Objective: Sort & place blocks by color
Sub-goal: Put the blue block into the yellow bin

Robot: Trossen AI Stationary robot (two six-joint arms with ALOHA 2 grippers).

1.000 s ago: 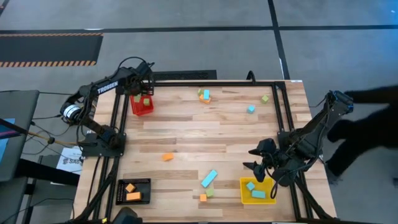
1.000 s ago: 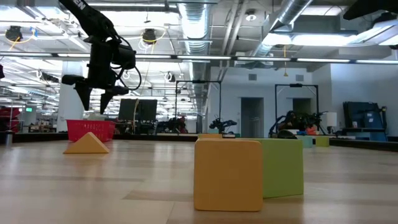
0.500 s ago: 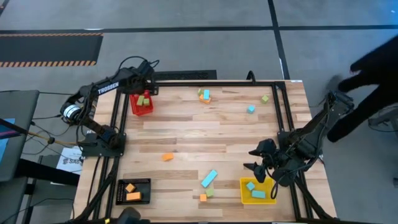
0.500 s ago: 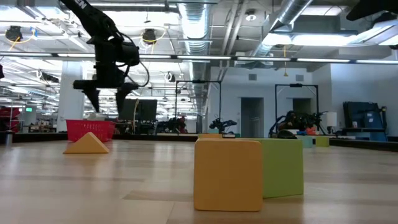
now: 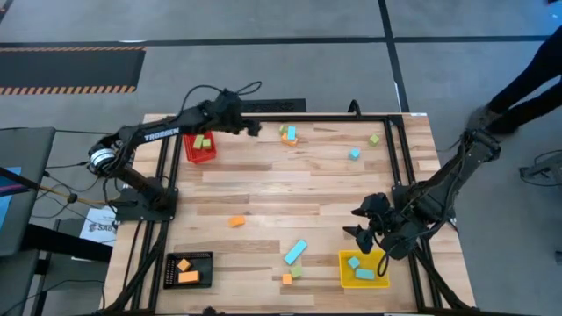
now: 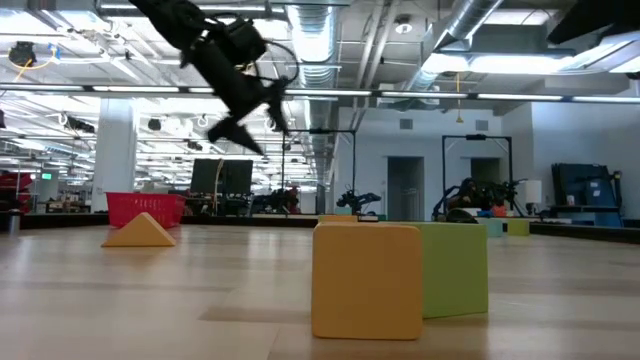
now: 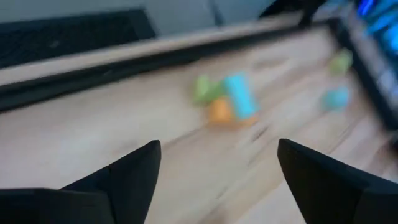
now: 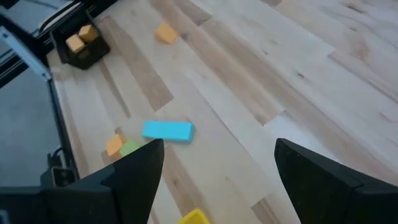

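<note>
My left gripper [image 5: 254,128] [image 7: 217,146] is open and holds nothing, raised over the far side of the table between the red bin [image 5: 200,149] and a cluster of a green, a cyan and an orange block [image 5: 288,134] [image 7: 225,99]. The red bin holds green blocks. My right gripper [image 5: 355,223] [image 8: 217,146] waits open above the near right part, beside the yellow bin [image 5: 363,269] with cyan blocks. On the wood lie a cyan bar [image 5: 295,251] [image 8: 168,130], an orange block [image 5: 236,222], an orange cube [image 5: 286,279] next to a green one [image 5: 297,272], plus a green [image 5: 374,139] and a cyan block [image 5: 354,154].
A black bin [image 5: 189,269] with orange blocks sits at the near left corner. A dark frame [image 5: 397,158] runs along the table's far, left and right sides. Bare wood spans the middle. A person's leg [image 5: 527,75] shows beyond the right edge.
My left gripper has swung from above the red bin toward the table's right along the far side, nearing the three-block cluster, and has tipped forward from pointing straight down. It stayed open. The person at the right has stepped farther off.
</note>
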